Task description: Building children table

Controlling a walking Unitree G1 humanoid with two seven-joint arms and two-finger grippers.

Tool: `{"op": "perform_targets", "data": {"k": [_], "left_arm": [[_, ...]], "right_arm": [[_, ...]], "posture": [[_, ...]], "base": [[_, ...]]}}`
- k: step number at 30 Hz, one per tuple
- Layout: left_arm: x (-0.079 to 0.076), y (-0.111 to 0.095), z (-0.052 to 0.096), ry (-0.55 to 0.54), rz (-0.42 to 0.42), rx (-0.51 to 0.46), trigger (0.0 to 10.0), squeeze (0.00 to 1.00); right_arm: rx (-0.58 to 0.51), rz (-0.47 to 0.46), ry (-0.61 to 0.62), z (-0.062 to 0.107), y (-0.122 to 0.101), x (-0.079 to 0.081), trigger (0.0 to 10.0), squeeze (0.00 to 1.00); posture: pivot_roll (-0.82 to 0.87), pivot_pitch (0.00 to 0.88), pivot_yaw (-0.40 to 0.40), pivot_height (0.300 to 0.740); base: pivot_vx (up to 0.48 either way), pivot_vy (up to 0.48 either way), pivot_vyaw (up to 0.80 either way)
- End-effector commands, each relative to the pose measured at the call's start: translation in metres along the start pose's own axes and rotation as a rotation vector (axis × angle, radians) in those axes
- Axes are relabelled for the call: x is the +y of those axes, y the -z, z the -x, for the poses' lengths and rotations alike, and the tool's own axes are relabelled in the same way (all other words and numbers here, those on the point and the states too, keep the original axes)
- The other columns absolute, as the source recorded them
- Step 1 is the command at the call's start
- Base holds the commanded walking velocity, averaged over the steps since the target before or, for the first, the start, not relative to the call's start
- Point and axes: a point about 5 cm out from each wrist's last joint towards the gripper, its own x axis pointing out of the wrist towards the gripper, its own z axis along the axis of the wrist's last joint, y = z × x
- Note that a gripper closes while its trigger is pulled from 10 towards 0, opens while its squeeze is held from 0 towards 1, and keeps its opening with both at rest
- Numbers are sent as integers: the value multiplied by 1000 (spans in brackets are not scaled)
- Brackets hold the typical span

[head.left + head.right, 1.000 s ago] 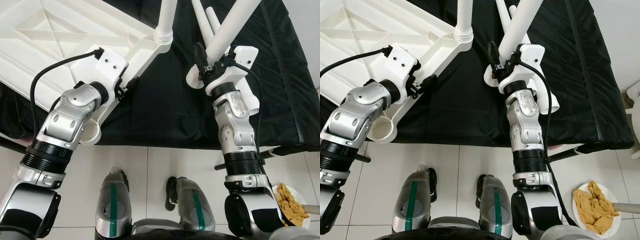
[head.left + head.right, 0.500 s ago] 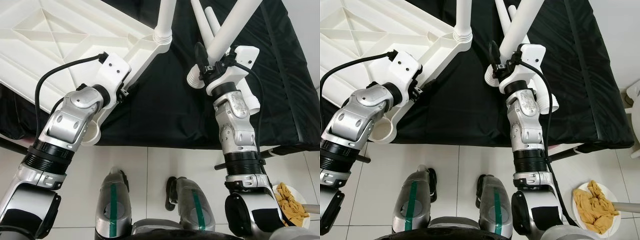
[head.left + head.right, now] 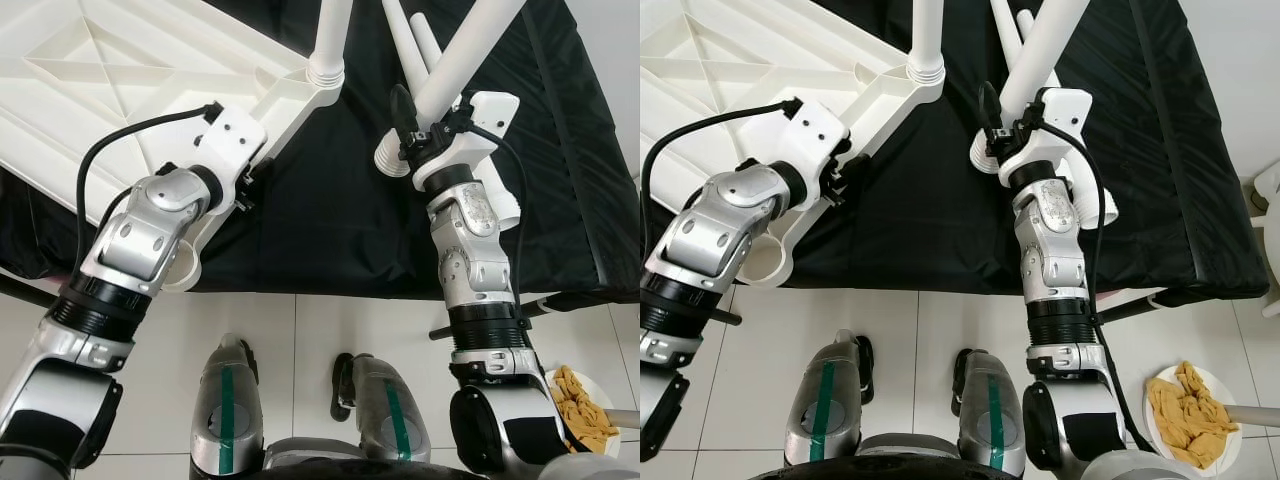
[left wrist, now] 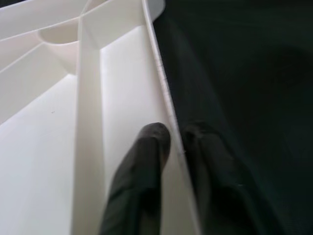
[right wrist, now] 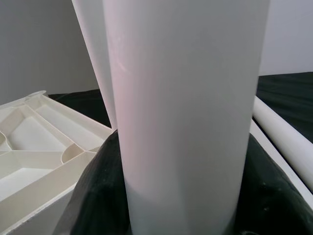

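**Leg held ready; top pinned at its rim — alignment is the point to watch**

The white tabletop (image 3: 120,90) lies underside up on a black cloth (image 3: 330,220), its ribs and corner sockets exposed. One leg (image 3: 328,40) already stands in the socket at the corner nearest the middle of the scene. An empty socket (image 3: 182,268) sits at the near corner, overhanging the cloth's edge.

The left gripper (image 4: 173,147) is closed on the top's rim: in the left wrist view one finger (image 4: 146,161) lies inside the rim wall and the other outside, over the cloth. It appears to be steadying the top.

The right gripper (image 3: 405,125) is clamped on a second leg (image 3: 460,60), holding it near its ribbed lower end, which hangs just above the cloth. The leg tilts away to the right. Two spare legs (image 3: 410,40) lie on the cloth behind it.

Judgement: the step in hand is carrying this leg to a free socket. To do it well:
- Bring the leg upright before lowering; at its present tilt the ribbed end would likely jam on the socket lip.
- Maintain the left grip so the top does not slide or tip, the more so as the near socket has nothing beneath it.
- Press straight down along the leg's axis.

A plate of yellowish cloth (image 3: 1190,400) lies on the floor, well apart.
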Motion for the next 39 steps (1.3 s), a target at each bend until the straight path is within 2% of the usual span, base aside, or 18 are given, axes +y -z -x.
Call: {"op": "perform_targets", "data": {"k": [1,3,4,14,17,20,22,25,29,32,39], "left_arm": [[0,7,-2,16,-20,48,2471,0],[0,6,-3,20,-26,51,2471,0],[1,6,-5,21,-40,56,10000,0],[1,5,-9,41,-60,68,10000,0],[2,1,-17,18,-38,68,10000,0],[2,1,-17,18,-38,68,10000,0],[3,-3,-23,-16,-12,63,10000,0],[8,-13,-38,-127,94,43,10000,0],[8,-17,-45,-169,136,35,10000,0],[6,-24,-56,-215,217,22,10000,0],[2,-35,-69,-249,240,11,10000,0]], "right_arm": [[-18,8,9,0,-4,-2,10000,0],[-18,8,9,0,-4,-2,10000,0],[-20,8,12,0,-4,-3,10000,0],[-22,8,21,1,-4,-3,10000,0],[-25,6,25,2,-4,-3,10000,0],[-25,6,25,2,-4,-3,10000,0],[-26,5,27,2,-4,-2,10000,0],[-29,5,31,3,-4,-2,10000,0],[-32,4,32,2,-5,-2,10000,0],[-34,2,32,2,-5,-1,10000,0],[-34,-1,33,2,-5,-1,10000,0]], "posture": [[71,81,-46,740],[71,81,-46,740],[68,81,-42,740],[64,79,-34,740],[57,75,-26,740],[57,75,-26,740],[55,74,-23,740],[49,67,-22,740],[48,66,-20,740],[49,67,-19,740],[52,73,-20,740]], "base": [[0,0,0],[0,0,0],[0,0,0],[0,0,0],[0,0,0],[0,0,0],[0,0,0],[0,0,0],[0,0,0],[0,0,0],[0,0,0]]}}
